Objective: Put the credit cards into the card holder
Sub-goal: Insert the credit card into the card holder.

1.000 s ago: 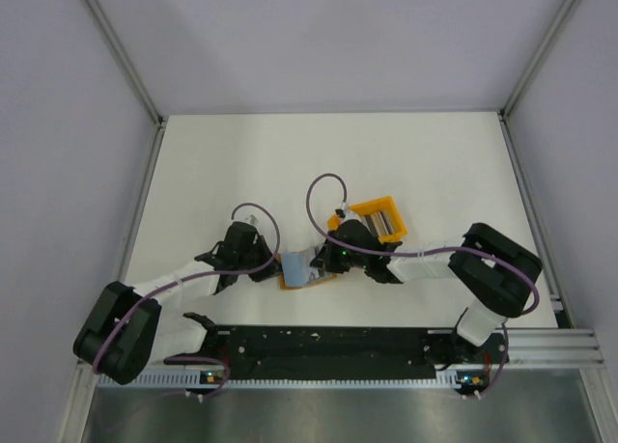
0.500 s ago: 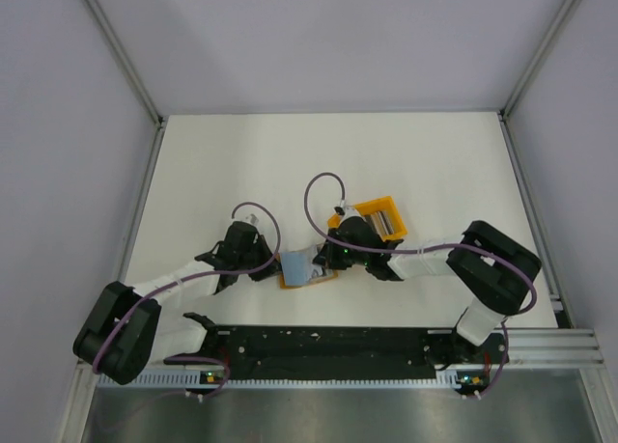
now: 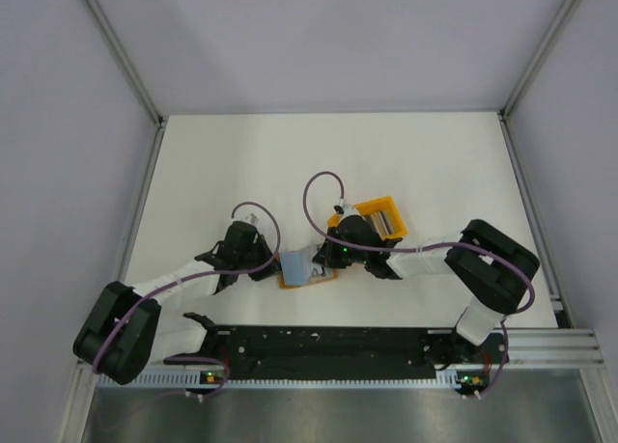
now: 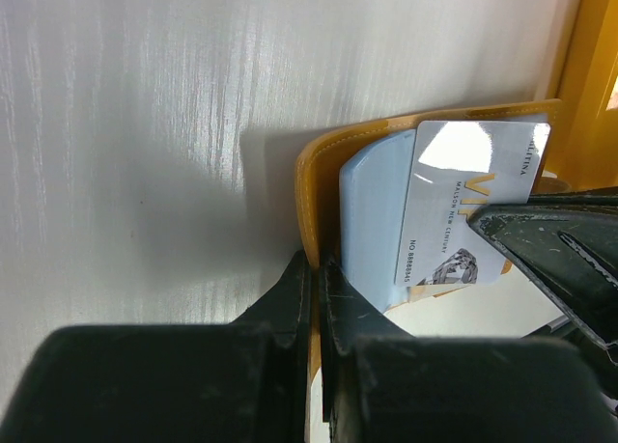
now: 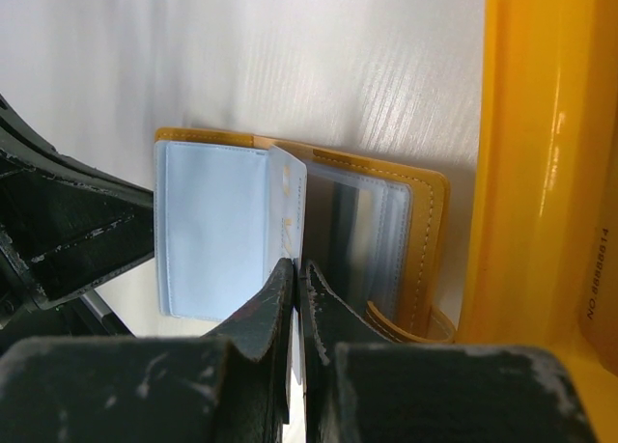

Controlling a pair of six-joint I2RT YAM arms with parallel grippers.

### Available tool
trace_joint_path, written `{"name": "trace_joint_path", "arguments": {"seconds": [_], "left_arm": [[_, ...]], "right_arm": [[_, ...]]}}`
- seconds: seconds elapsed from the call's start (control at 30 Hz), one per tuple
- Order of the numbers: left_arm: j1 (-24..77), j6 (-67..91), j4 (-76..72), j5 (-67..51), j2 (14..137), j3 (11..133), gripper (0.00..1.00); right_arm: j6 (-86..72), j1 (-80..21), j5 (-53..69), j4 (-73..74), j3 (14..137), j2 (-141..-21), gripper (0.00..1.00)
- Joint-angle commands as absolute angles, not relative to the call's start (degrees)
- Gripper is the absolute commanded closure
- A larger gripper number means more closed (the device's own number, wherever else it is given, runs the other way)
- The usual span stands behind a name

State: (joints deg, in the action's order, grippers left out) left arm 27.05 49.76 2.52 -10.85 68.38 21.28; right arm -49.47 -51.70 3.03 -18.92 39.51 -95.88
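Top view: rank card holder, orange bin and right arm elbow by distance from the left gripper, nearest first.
1. Card holder: clamped by the left gripper, just to its right.
2. Orange bin: farther right and back.
3. Right arm elbow: far right.

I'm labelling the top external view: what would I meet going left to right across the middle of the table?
First the left gripper → card holder → orange bin holding credit cards.

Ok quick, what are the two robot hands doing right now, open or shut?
Left gripper: shut on the card holder.
Right gripper: shut on a credit card.
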Motion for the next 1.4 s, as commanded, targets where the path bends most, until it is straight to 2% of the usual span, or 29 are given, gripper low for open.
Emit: {"name": "trace_joint_path", "arguments": {"seconds": [0.0, 0.4, 0.97, 1.2, 1.37], "left_arm": [[27.0, 48.0, 5.0, -6.7, 68.7, 21.3, 1.0], [27.0, 49.2, 4.3, -6.7, 68.7, 20.9, 1.0], [27.1, 49.4, 3.6, -7.1, 68.8, 20.5, 1.0], [27.1, 49.8, 3.7, -6.5, 68.7, 20.5, 1.0], [27.1, 50.4, 3.5, -5.7, 68.7, 20.1, 1.0]], "right_arm": [[-47.5, -52.6, 2.1, -13.8, 39.6, -97.4, 1.0], [-50.8, -54.2, 2.3, -9.7, 39.6, -98.1, 1.0], [-51.4, -54.4, 5.0, -11.4, 41.6, -101.6, 1.0], [-55.8, -54.5, 4.6, -2.3, 43.2, -99.8, 1.0], [-57.2, -54.5, 4.7, -1.2, 42.6, -99.8, 1.0]]}}
